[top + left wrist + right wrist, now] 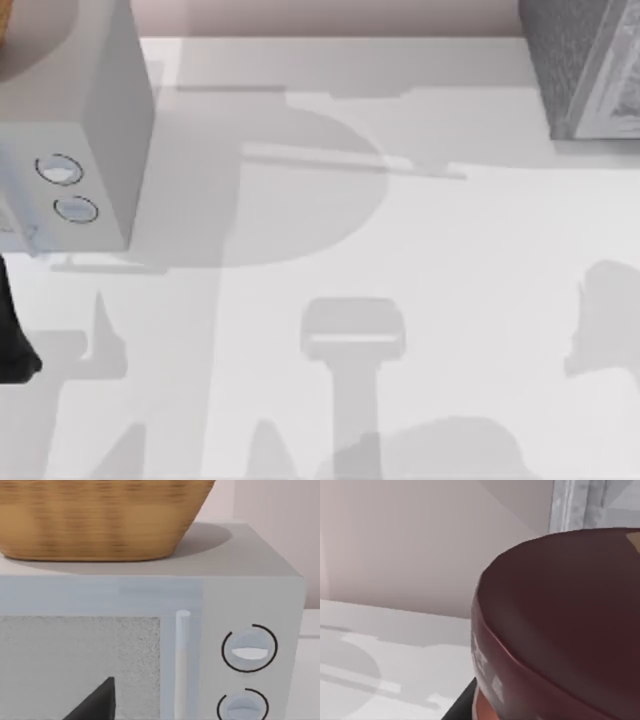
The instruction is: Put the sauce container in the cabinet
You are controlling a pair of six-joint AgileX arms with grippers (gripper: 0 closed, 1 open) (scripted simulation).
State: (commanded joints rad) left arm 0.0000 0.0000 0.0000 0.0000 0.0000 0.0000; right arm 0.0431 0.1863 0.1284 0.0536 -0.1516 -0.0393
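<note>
The sauce container (560,625) looms close in the right wrist view, showing its dark maroon lid and a strip of orange label below it. My right gripper is shut on it, with one dark finger (461,706) showing beside the jar, high above the table. The grey cabinet (590,70) stands at the table's back right, and its edge (585,502) rises just beyond the jar. My left arm (15,340) is parked at the table's left edge, and a dark part of my left gripper (95,705) faces the microwave door.
A white microwave (90,150) with two round knobs stands at the back left, its door (80,665) close to the left wrist camera. A woven basket (100,520) sits on top of it. Arm shadows fall across the white table (400,250).
</note>
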